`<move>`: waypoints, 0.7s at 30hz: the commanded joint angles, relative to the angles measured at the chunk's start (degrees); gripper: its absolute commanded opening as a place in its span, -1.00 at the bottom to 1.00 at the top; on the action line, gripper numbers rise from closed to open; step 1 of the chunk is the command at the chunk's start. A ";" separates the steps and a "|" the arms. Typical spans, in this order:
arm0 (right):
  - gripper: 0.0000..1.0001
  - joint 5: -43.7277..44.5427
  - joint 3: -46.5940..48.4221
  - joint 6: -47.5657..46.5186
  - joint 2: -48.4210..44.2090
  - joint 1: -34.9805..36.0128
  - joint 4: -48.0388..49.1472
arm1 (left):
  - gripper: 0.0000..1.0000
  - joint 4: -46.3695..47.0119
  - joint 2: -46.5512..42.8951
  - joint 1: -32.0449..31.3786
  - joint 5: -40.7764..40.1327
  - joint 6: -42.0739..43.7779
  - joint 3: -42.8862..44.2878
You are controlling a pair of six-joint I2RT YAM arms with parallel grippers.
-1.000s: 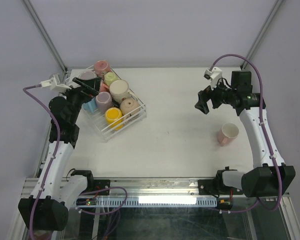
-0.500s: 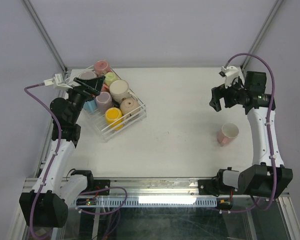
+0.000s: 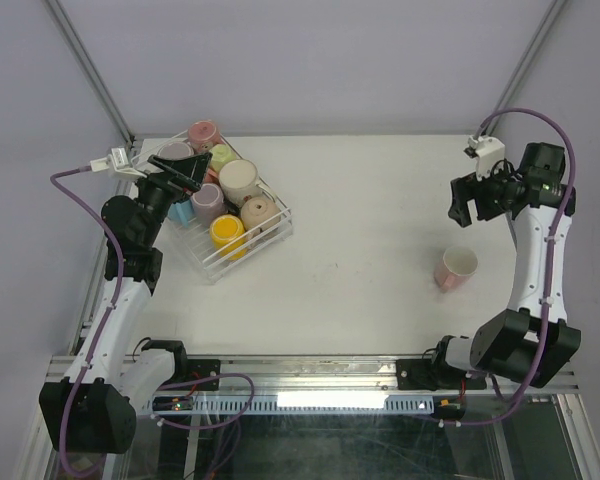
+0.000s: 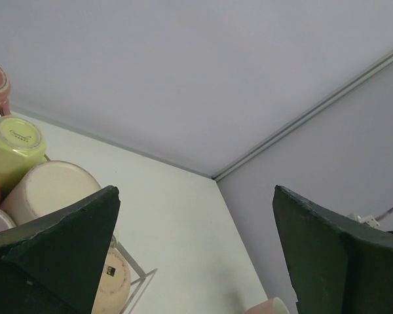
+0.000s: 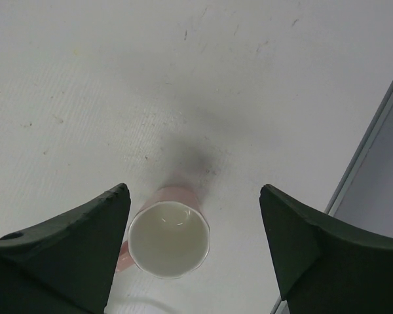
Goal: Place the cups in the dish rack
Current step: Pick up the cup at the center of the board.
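Observation:
The clear dish rack (image 3: pixel 270 232) sits at the table's back left with several cups in it, among them a yellow cup (image 3: pixel 226 231), a cream cup (image 3: pixel 239 180) and a beige cup (image 3: pixel 259 212). A lone pink cup (image 3: pixel 456 267) stands upright on the table at the right. My right gripper (image 3: pixel 459 203) hangs open in the air just behind it. In the right wrist view the pink cup (image 5: pixel 169 239) shows below, between the spread fingers of the gripper (image 5: pixel 193 252), nearer the left one and untouched. My left gripper (image 3: pixel 176 170) is open above the rack's left end, holding nothing.
A pink cup (image 3: pixel 202 133) sits at the rack's far corner, and a lime cup (image 4: pixel 12 140) lies upside down beside the cream cup (image 4: pixel 49 190). The table's right edge and frame rail (image 5: pixel 380 131) run close to the lone cup. Grey walls close in the back and sides.
My right arm has swung to the right, toward the table's right edge, bringing its gripper above the lone pink cup; its jaws have narrowed a little. The left arm has barely moved.

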 commanded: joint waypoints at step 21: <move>0.38 12.96 -4.11 -5.97 8.12 -3.79 -4.30 | 0.98 3.41 -2.43 0.14 0.70 0.24 -1.53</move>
